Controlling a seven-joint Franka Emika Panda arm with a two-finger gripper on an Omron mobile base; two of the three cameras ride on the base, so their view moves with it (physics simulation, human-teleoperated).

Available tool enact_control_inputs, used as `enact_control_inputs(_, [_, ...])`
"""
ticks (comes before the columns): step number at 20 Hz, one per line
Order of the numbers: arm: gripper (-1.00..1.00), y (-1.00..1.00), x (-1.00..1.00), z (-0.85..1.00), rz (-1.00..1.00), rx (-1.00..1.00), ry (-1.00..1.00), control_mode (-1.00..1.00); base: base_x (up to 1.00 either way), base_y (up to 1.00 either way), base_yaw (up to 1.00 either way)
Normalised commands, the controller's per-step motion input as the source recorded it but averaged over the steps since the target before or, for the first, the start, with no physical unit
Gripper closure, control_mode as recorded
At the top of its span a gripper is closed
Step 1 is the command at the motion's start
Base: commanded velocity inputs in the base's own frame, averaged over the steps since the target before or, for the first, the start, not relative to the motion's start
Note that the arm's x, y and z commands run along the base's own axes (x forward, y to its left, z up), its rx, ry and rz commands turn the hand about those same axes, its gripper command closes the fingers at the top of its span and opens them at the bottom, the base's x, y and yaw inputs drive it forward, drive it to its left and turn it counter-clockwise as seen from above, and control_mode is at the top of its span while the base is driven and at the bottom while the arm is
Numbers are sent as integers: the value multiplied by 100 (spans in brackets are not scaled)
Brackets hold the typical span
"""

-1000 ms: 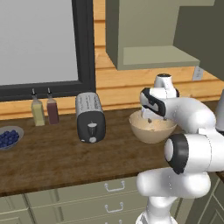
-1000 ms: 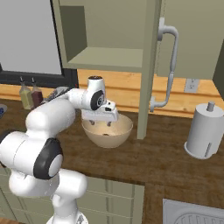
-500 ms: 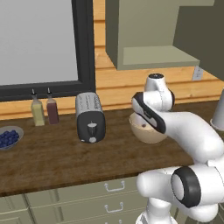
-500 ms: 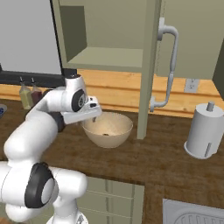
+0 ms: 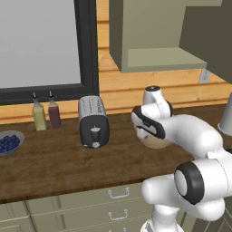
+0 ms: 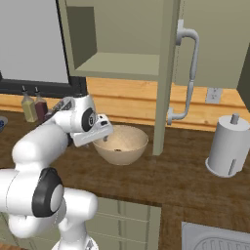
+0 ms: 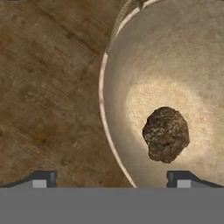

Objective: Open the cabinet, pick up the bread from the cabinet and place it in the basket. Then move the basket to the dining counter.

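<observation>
The arm (image 5: 181, 131) bends over the basket (image 5: 154, 141), right of the toaster (image 5: 93, 121) on the worktop (image 5: 59, 158).

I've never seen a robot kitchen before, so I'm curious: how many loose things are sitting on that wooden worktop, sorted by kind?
Bottles: 2
Toaster: 1
Bowl of blueberries: 1
Basket, with the bread in it: 1
Paper towel roll: 1
Total: 6, or 7 counting the bread.

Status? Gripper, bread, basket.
Gripper open, straddling the basket rim. Bread lies in basket bottom, free of fingers. Cabinet door open. Basket on worktop, toaster beside it, nothing blocking.
</observation>
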Motion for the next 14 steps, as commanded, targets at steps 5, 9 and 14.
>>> enact_control_inputs(5, [-100,-1,37,-55,2,-7,5,-100,0,0,0])
enact_control_inputs(9, [-100,-6,30,-49,1,-3,3,-100,0,0,0])
enact_control_inputs(14, [-100,-1,15,-31,3,0,0,-100,0,0,0])
